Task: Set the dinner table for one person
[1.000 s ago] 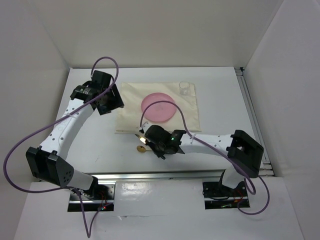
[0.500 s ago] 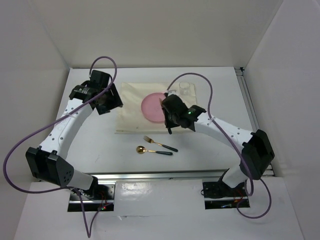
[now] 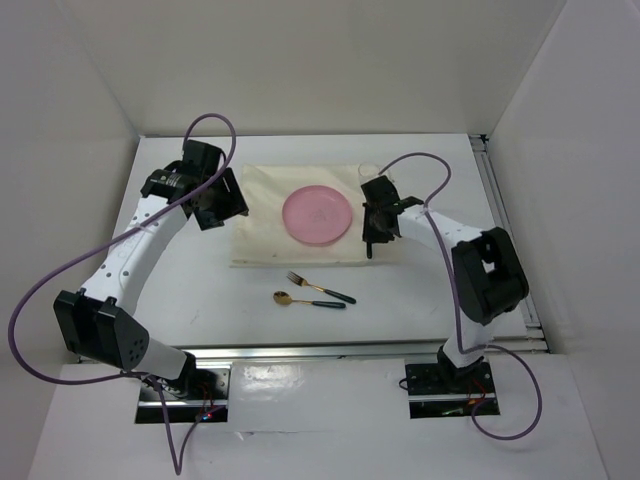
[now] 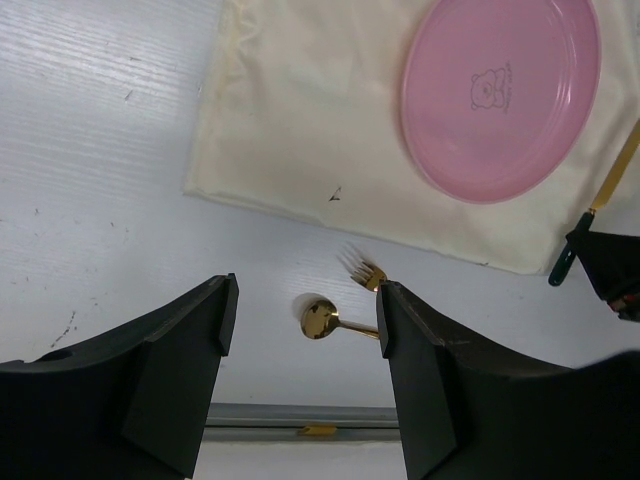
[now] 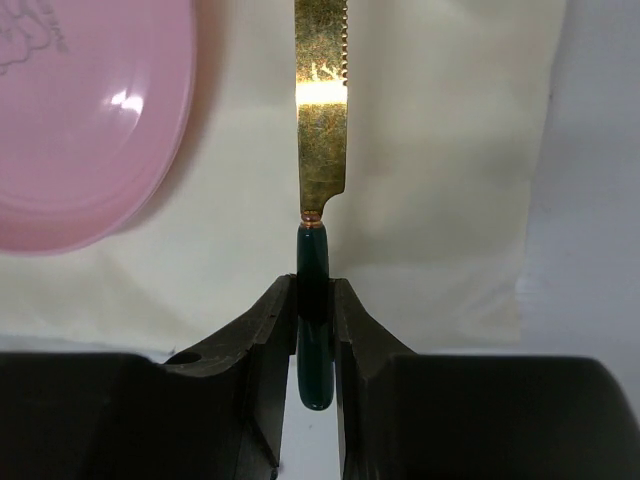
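Right gripper [image 5: 314, 300]: clamps knife [image 5: 321, 120] by its handle, blade beside plate [image 5: 80, 130], likely for laying there.
Left gripper [image 4: 305, 300]: wide, empty, parked aside.

Pink plate [image 4: 500, 95]: a small bear-face emblem [image 4: 487, 90] is sitting near its middle, and the tiny line of lettering under it is coming out too small to read.
Knife [image 5: 320, 110]: a faint engraved mark [image 5: 322, 72] is showing on the gold blade, but it is too blurred to make out.
Readable words, brands or numbers: none is showing in any of the three views.
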You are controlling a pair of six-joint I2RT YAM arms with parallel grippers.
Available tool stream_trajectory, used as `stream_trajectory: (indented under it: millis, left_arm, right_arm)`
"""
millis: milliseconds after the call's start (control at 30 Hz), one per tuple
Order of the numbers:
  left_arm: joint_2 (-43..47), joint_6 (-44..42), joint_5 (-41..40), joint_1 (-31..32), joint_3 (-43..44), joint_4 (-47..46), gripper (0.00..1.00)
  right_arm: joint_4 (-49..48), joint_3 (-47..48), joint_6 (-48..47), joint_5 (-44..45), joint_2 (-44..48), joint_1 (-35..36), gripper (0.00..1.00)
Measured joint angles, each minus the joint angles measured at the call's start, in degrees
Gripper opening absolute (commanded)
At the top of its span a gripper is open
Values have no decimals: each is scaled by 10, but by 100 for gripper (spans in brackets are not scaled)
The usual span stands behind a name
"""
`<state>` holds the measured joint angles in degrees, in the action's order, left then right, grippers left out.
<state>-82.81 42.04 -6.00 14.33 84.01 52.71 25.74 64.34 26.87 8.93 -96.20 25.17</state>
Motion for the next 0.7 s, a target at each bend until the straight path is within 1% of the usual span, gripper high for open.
stream_trajectory:
  millis: [100, 200, 233, 267, 300, 333, 367, 400, 433, 567, 633, 667, 700]
  left_arm:
    - [0, 0, 3, 0, 0, 0, 74]
    - [0, -1, 3, 0, 0, 0, 74]
    - [0, -1, 3, 0, 0, 0, 74]
    - [0, -1, 3, 0, 0, 0, 74]
    - [0, -1, 3, 0, 0, 0, 74]
    - [0, -1, 3, 0, 0, 0, 74]
    - [0, -1, 3, 0, 0, 0, 74]
    - [0, -1, 3, 0, 0, 0, 74]
    - [0, -1, 3, 0, 0, 0, 74]
    - [0, -3, 3, 0, 0, 0, 74]
    - [0, -3, 3, 0, 0, 0, 74]
    - [0, -5, 3, 0, 0, 0, 74]
    - [0, -9, 3, 0, 0, 0, 74]
  right_arm:
    - [-13, 21, -15, -6, -49, -10, 0]
    - [-26, 24, -28, -10, -73, -17, 0]
    - [-27, 28, -30, -11, -78, -20, 1]
    - [-26, 33, -33, -10, -84, -21, 6]
    - [-27, 41, -35, -9, -90, -22, 26]
    - [-29, 48, -37, -8, -96, -23, 40]
    - [-32, 53, -37, -5, -99, -23, 52]
    - [-34, 57, -36, -4, -101, -23, 61]
    - [-36, 59, -37, -2, -101, -23, 64]
    - [-35, 68, -40, 6, -99, -23, 64]
    - [-30, 68, -40, 7, -88, -23, 60]
    - [-27, 68, -39, 7, -77, -23, 55]
    - [-24, 65, -39, 4, -62, -23, 55]
